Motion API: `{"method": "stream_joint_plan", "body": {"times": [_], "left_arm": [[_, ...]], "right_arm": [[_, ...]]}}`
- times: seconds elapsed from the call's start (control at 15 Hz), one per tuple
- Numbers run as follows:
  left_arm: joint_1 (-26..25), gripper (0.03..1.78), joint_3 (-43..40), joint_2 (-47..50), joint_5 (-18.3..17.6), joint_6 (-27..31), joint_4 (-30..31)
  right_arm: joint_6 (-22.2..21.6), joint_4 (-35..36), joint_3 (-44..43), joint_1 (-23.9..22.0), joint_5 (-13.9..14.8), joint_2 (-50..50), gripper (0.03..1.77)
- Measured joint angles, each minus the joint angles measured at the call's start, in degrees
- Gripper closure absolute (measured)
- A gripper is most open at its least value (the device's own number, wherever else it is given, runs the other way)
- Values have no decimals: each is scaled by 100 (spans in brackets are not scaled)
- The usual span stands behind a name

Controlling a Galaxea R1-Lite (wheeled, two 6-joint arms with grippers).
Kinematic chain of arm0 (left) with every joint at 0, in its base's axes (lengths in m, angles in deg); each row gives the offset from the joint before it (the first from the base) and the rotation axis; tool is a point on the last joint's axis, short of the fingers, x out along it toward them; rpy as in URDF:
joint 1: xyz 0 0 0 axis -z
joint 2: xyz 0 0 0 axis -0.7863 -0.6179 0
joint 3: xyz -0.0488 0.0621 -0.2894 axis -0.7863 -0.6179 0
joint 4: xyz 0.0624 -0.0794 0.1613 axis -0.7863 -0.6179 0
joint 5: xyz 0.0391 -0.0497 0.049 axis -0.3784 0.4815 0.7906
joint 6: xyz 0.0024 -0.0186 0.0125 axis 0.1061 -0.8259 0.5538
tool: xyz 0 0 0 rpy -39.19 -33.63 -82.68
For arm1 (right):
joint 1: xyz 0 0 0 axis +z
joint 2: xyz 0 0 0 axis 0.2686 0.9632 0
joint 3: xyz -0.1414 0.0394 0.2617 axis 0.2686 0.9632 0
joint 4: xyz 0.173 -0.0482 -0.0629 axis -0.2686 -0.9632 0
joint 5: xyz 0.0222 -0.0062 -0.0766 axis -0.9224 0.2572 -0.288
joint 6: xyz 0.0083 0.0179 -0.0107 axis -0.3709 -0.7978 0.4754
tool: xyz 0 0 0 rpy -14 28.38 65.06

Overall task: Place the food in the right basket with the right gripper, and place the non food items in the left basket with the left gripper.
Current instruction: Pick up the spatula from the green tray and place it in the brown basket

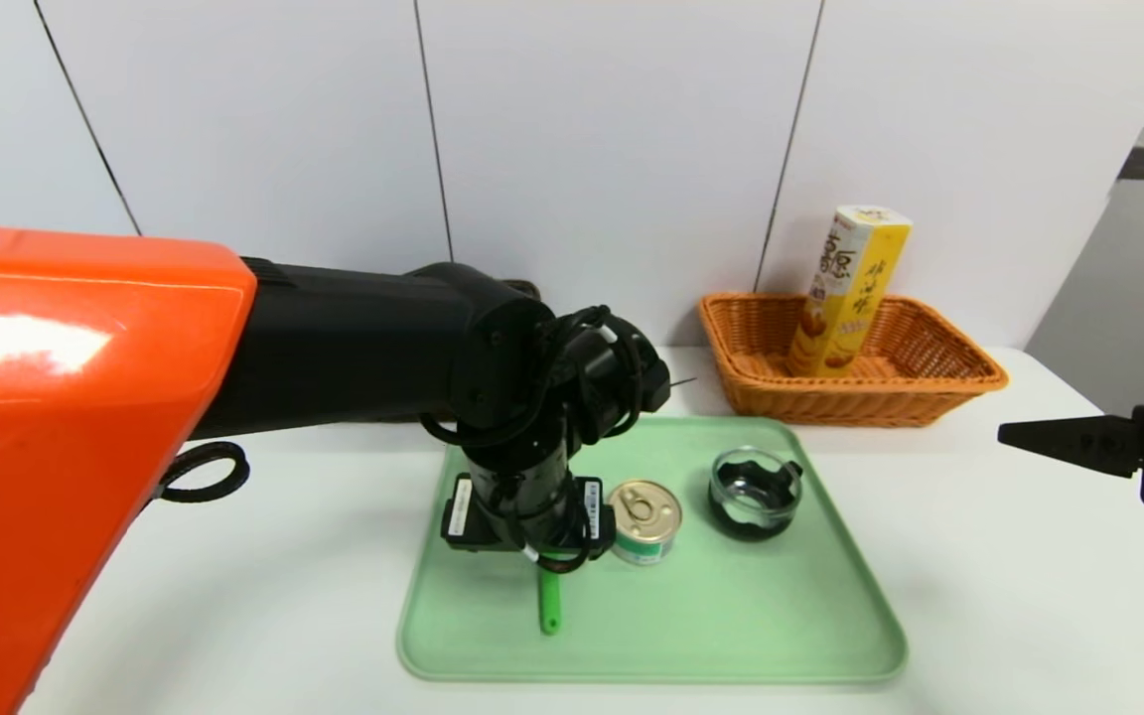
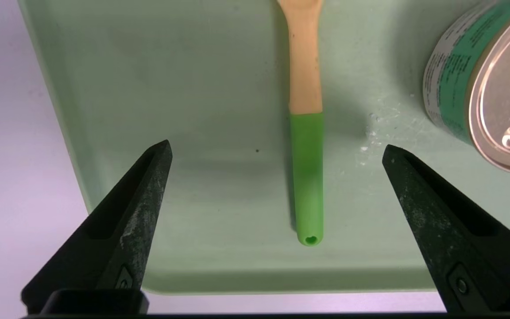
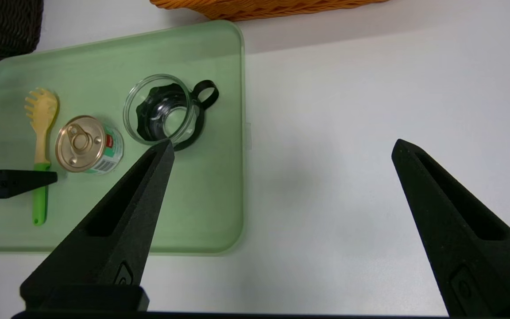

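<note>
The pasta fork (image 2: 307, 177) lies on the green tray (image 1: 731, 636), in its left part, with its green handle toward the near edge and its wooden head toward the far side. The left tool (image 2: 277, 144) hangs over the tray, its two fingers wide apart, one to either side of the handle, with nothing clamped between them.

Just right of the fork sits the tin (image 1: 643, 521), pull-tab lid up. Farther right on the same tray is the round glass dish (image 1: 756, 492), see-through at the rim and dark below, with a black loop at its side.

Beyond the tray's far right corner stands the orange wicker basket (image 1: 929, 397). The tall yellow carton (image 1: 845, 298) is in it, on end and tilted, rising well above the rim. The dark brown basket (image 3: 2, 26) is by the tray's far left corner, mostly hidden behind the left arm; I can't tell what it holds.

The right tool (image 3: 283, 141) is parked over the white surface (image 1: 1019, 596) to the right of the tray, fingers spread and empty.
</note>
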Motion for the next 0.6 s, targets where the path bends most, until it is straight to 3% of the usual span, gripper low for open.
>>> {"method": "stream_joint_plan", "body": {"times": [0.6], "left_arm": [[-57, 12, 247, -247, -15, 0, -15]], "right_arm": [[-2, 6, 149, -9, -2, -110, 10]]}}
